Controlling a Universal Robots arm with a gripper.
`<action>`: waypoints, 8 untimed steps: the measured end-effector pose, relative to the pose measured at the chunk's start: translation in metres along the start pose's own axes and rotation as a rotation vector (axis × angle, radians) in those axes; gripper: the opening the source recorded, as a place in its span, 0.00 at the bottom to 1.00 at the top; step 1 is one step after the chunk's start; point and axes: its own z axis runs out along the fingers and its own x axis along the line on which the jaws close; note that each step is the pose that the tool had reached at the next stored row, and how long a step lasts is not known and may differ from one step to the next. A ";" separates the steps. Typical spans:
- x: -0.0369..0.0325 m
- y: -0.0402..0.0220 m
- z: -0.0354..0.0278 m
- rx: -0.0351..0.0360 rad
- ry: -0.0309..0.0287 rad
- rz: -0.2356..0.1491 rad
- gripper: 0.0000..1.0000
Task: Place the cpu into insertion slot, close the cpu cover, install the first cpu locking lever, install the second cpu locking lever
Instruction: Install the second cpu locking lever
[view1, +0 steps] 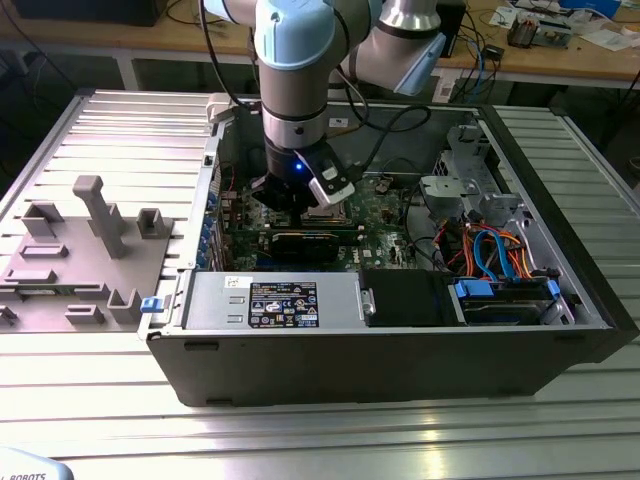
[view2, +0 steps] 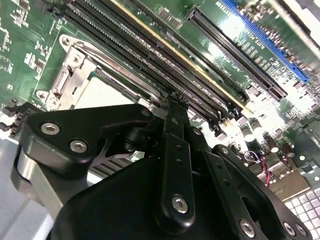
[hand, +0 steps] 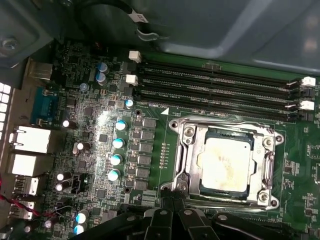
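While the cpu (hand: 222, 165) sits under the cpu cover (hand: 186, 159), the hand (hand: 172, 202) hovers clenched, empty.

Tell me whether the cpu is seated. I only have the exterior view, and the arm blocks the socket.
Observer: Yes. In the first wrist view the cpu lies flat, its pale face up.
Operator: Is the cover down?
Observer: It looks down. The cover lies flat around the cpu, which shows through its window.
Operator: Where is the hand?
Observer: The hand is right at the cover's edge, next to a bank of memory slots.
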 end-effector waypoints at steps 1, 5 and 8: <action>0.0007 0.0001 0.0001 -0.0024 0.0001 -0.004 0.11; 0.0029 0.0003 0.0006 -0.0143 0.0008 -0.026 0.11; 0.0030 0.0006 0.0013 -0.0212 0.0018 -0.042 0.11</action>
